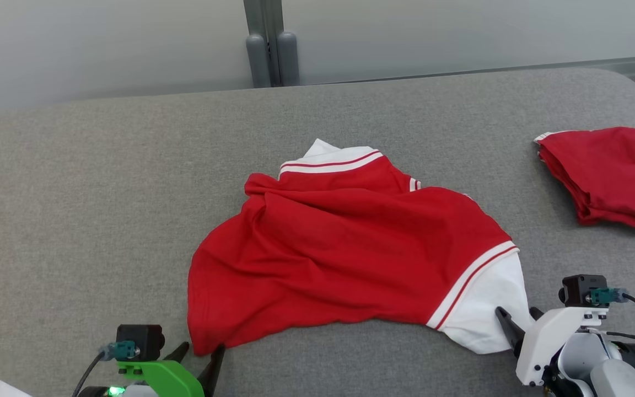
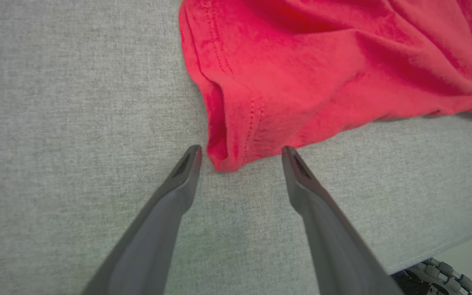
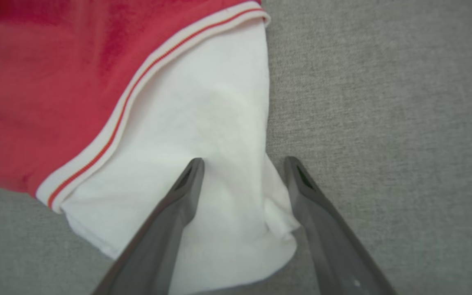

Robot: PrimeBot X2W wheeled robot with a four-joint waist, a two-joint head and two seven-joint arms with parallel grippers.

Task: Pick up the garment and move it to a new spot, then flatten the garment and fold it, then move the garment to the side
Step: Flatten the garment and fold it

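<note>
with the left claw (image 2: 240, 149) spread at the near-left hem of the crumpled red-and-white knit shirt (image 1: 345, 242) and the right claw (image 3: 244, 159) spread astride its white sleeve (image 3: 203, 123), a shallow pinch could slip off.

A rumpled red garment (image 1: 345, 259) lies on the grey table (image 1: 75, 220), left gripper (image 1: 202, 349) spread at its near corner, right gripper (image 1: 517, 314) parted at its white sleeve (image 1: 488, 303); a folded red cloth (image 1: 609, 176) sits apart.

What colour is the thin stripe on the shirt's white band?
The stripe is red, clearest in the right wrist view.
</note>
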